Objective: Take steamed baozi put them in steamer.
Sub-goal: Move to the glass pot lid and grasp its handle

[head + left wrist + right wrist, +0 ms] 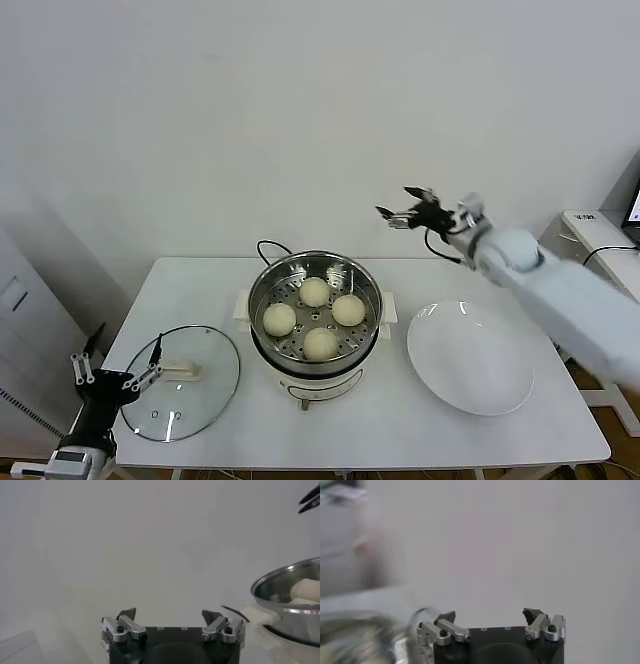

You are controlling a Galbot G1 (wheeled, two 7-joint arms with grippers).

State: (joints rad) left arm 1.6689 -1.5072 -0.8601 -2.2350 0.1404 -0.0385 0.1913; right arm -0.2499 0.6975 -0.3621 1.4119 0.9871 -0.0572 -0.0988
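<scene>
The right gripper [402, 208] is raised in the air, its two fingers spread apart with nothing between them; in the right wrist view the same gripper [491, 616] shows both fingers wide and empty. Below it and toward the robot's left stands the steamer [314, 310], a shiny steel pot on a white base, in the middle of the white table [500, 435]. Inside it, on the perforated tray, lie four steamed baozi [315, 292], close together in a ring; all four are in the pot. Below the right gripper and nearer to the robot lies the white plate [470, 358], bare, just beside the steamer. The left gripper [115, 366] is raised in the air at the table's left edge, well apart from the right one, also spread wide and holding nothing; the left wrist view shows it [169, 616] with the steamer [290, 605] off to one side. Just beside the left gripper, the glass lid [184, 380] lies flat on the table.
</scene>
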